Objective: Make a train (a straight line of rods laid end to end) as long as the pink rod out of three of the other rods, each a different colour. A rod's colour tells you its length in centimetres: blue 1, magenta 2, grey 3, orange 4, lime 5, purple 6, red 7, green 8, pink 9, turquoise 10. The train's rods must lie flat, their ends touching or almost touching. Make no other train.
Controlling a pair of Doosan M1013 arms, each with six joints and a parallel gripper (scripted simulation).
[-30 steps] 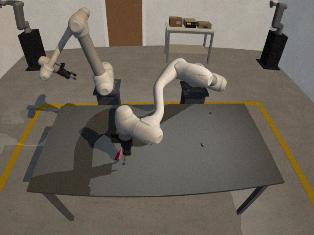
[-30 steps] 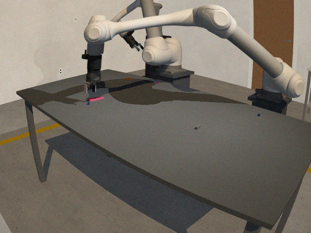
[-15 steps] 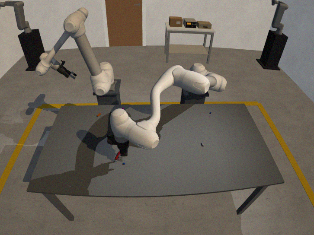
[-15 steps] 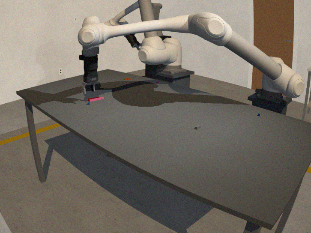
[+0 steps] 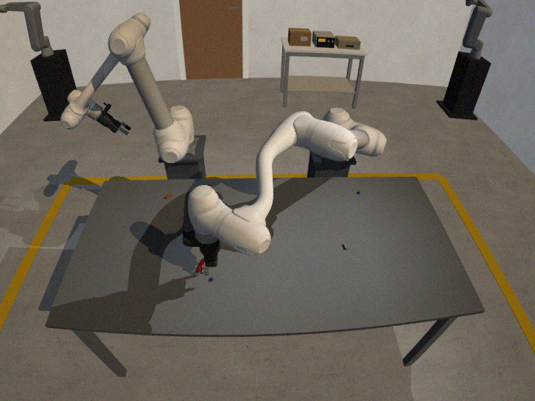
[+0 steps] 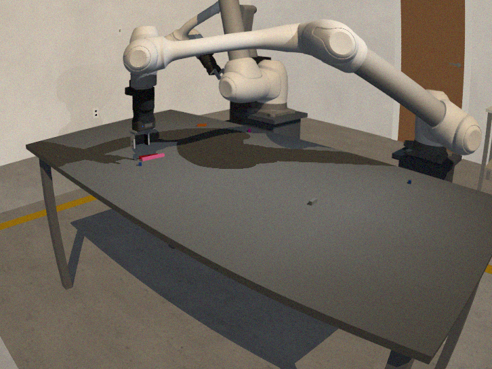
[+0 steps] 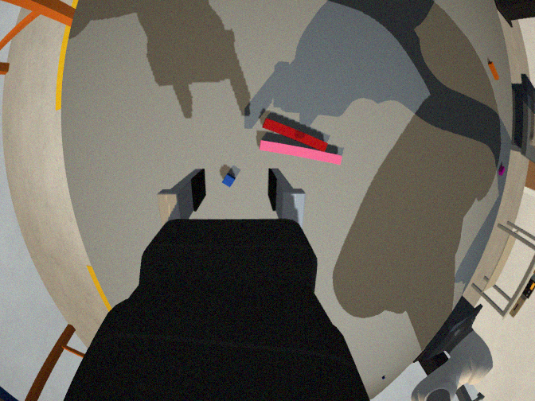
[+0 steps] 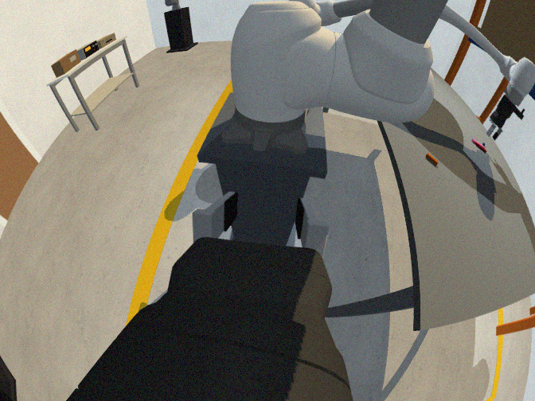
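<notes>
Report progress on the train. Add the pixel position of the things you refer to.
Done: no joined train shows. In hand: nothing; the left end effector [image 5: 200,273] [image 6: 141,146] [image 7: 236,181] [image 8: 490,137] and right end effector [image 5: 124,128] [image 6: 217,73] [image 8: 266,208] are open and empty. Left: orange rod [image 5: 168,196] [image 6: 201,125] [image 7: 493,70] [image 8: 431,159], grey rod [image 5: 344,247] [image 6: 312,201] and magenta rod [image 5: 209,185] [image 6: 249,130] [image 7: 501,170], lying far apart, need laying end to end.

a brown door is set in the pale wall; near it, a cardboard box sits on a metal-legged side table, beside two instrument cases.

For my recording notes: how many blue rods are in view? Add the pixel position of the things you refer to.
2: one [image 5: 211,279] [image 6: 139,164] [image 7: 228,180] near the left gripper [image 5: 200,273] [image 6: 141,143] [image 7: 236,189] [image 8: 493,133], another [image 5: 358,192] [image 6: 409,182] [image 7: 383,377] near the table's [image 5: 276,302] [image 6: 246,220] [image 7: 224,142] [image 8: 466,241] far edge in the top view. More could be hidden.
</notes>
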